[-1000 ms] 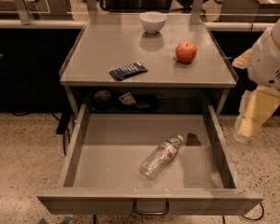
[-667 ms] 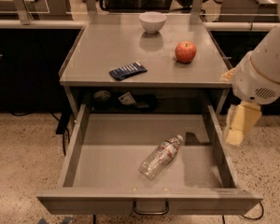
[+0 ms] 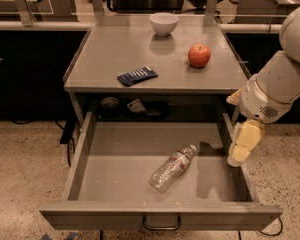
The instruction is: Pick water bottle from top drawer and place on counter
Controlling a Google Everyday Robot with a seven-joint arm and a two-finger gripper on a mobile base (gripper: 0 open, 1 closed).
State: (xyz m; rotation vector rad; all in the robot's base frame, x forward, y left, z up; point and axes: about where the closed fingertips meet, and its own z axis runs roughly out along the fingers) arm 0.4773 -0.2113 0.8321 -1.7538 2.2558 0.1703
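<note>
No legible text, tool by top drawer

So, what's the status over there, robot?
Gripper beside right wall of top drawer, holding nothing. Water bottle on its side in the open drawer. Nothing covering it.

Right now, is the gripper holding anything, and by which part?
Nothing is held. The cream gripper hangs at the right wall of the grey metal top drawer, apart from the clear ribbed plastic water bottle lying on its side inside.

Cannot identify dark clutter under the flat grey metal bench. Cannot follow the white arm past the right edge, nor the right wall of the grey drawer behind the cream pincer.
</note>
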